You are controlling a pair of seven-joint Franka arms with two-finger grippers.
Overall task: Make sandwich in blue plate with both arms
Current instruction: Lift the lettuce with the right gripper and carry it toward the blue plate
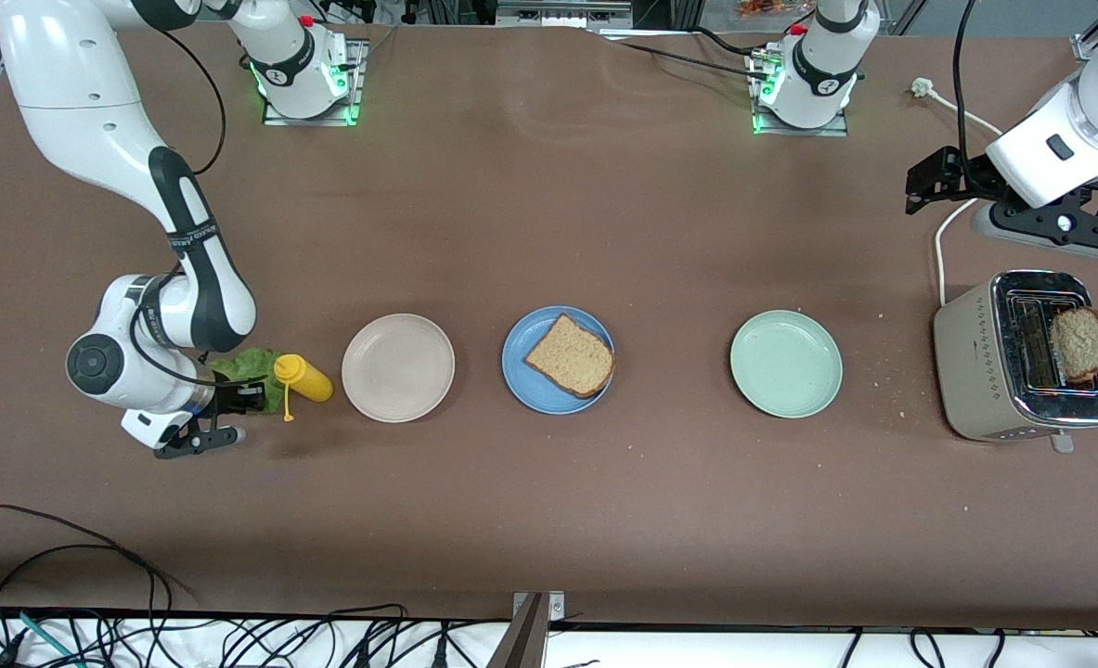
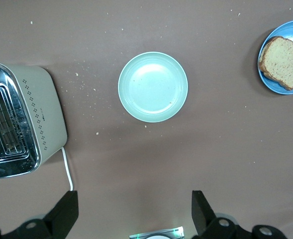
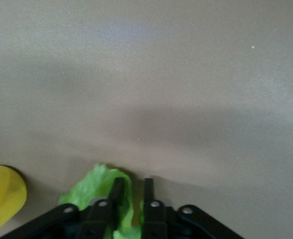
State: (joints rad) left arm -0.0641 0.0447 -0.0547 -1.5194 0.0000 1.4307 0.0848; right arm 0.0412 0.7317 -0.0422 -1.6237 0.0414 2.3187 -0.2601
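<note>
The blue plate (image 1: pixel 523 376) sits mid-table with one brown bread slice (image 1: pixel 571 356) on it; both also show in the left wrist view, plate (image 2: pixel 268 74) and slice (image 2: pixel 283 61). A second bread slice (image 1: pixel 1080 341) stands in the toaster (image 1: pixel 975 362). The green lettuce leaf (image 1: pixel 240 364) lies at the right arm's end of the table. My right gripper (image 1: pixel 248 397) is low at the leaf, its fingers closing on the leaf's edge (image 3: pixel 99 181). My left gripper (image 1: pixel 925 184) hangs open and empty over the table near the toaster, its fingers (image 2: pixel 66 209) wide apart.
A yellow squeeze bottle (image 1: pixel 304 378) lies beside the lettuce. A beige-white plate (image 1: pixel 398 367) stands between the bottle and the blue plate. A pale green plate (image 1: pixel 786 363) stands between the blue plate and the toaster. The toaster's white cord (image 1: pixel 941 246) runs toward the left arm's base.
</note>
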